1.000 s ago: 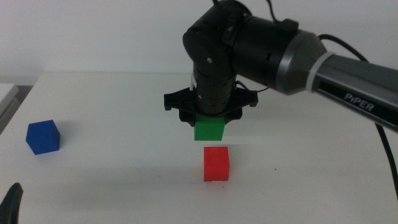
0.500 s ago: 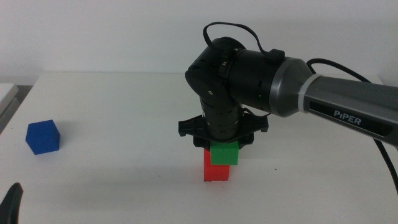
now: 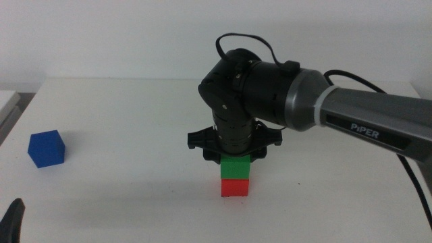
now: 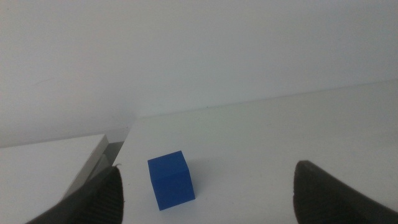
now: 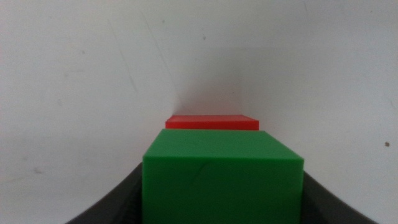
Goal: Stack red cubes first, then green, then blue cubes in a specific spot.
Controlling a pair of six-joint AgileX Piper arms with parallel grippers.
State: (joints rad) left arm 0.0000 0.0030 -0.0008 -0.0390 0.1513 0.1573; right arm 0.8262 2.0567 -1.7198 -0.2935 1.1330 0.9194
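while the right pincer [image 3: 235,156] clamps the green cube [image 3: 236,167] straight above the red cube [image 3: 235,187], green sits on red with the release not yet made.

as the middle view shows it, the green cube rests on or a hair above the red cube, squared up with it, though the right wrist view shows a strip of red top beyond green's far edge, so the overlap may be slightly off; the coming move, as i judge it, is to part the jaws and lift straight up from the red cube. the blue cube [image 3: 46,148] lies on the table [image 3: 121,121] well apart to the left of the red cube, nearer the left pincer [image 4: 205,193], which waits with jaws apart, facing blue.
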